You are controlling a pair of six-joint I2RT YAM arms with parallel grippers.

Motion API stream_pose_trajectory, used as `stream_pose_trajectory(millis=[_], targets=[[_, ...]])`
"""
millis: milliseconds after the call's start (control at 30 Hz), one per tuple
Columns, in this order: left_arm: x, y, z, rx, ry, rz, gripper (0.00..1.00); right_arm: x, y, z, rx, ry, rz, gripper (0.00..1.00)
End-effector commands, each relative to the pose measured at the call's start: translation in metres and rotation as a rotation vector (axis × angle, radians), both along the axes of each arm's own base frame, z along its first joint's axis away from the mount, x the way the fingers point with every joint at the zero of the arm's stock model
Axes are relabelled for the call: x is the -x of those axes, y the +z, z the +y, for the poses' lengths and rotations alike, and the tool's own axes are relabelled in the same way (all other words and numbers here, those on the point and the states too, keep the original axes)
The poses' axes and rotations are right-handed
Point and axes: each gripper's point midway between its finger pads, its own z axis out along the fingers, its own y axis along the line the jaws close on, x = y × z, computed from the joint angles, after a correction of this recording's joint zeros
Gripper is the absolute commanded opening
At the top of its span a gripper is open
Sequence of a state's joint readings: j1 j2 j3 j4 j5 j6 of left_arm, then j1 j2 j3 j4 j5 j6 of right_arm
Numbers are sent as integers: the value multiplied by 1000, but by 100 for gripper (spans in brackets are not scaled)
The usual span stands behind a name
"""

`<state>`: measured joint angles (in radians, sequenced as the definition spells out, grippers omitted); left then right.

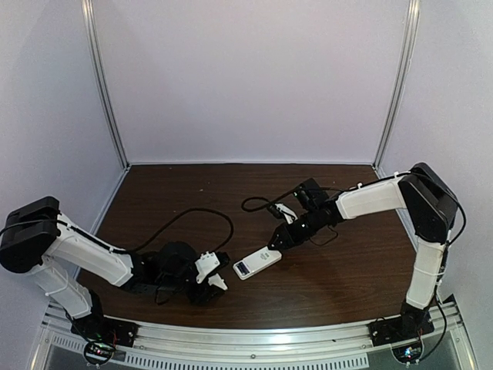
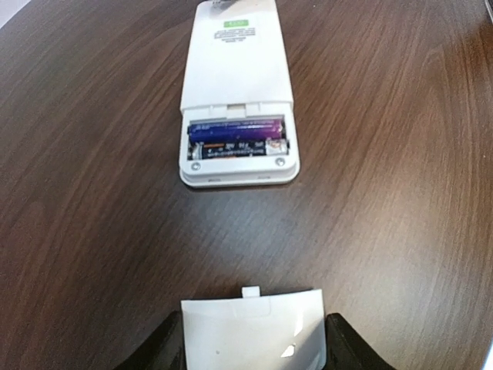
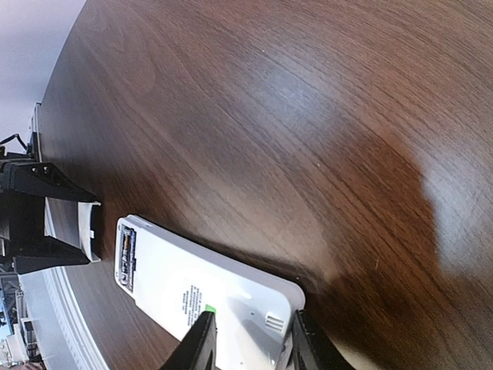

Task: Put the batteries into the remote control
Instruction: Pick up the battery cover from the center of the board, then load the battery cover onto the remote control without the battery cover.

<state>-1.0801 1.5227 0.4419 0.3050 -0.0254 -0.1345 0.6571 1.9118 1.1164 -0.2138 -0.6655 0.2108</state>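
Left gripper (image 2: pixel 253 348) clasping cover (image 2: pixel 254 324), right gripper (image 3: pixel 253 333) pinching remote control (image 2: pixel 237 69), batteries (image 2: pixel 235 130) seated (only left wrist shows them clearly)

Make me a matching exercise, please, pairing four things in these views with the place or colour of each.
Things:
1. batteries
2. cover
3. remote
4. table

Place or colour:
A. dark brown wood grain
B. gripped in the left claw
C. lying in the open compartment
D. back side up, far end in the right claw

Pairs: 1-C, 2-B, 3-D, 4-A
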Motion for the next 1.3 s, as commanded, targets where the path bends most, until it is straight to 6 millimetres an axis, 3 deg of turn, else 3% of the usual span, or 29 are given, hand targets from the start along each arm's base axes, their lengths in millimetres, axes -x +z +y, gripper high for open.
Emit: stream_pose_trajectory(millis=[0,300,533,900,1033,1267], targets=[[3,-3,1,-11,-60,-50,45,4,6,13,-49,59,0,34],[-13,26,-33,89,-67,-103,45,11,7,18,-69,74,20,33],[-14,31,-52,144,-106,-98,46,8,14,19,-86,59,12,39],[-27,35,-55,159,-104,-92,46,-10,38,9,-145,-28,-18,43],[-31,31,-56,146,-100,-87,46,-19,57,3,-192,-74,-43,43],[-41,26,-56,149,-82,-65,46,-16,81,5,-300,-107,-31,42]])
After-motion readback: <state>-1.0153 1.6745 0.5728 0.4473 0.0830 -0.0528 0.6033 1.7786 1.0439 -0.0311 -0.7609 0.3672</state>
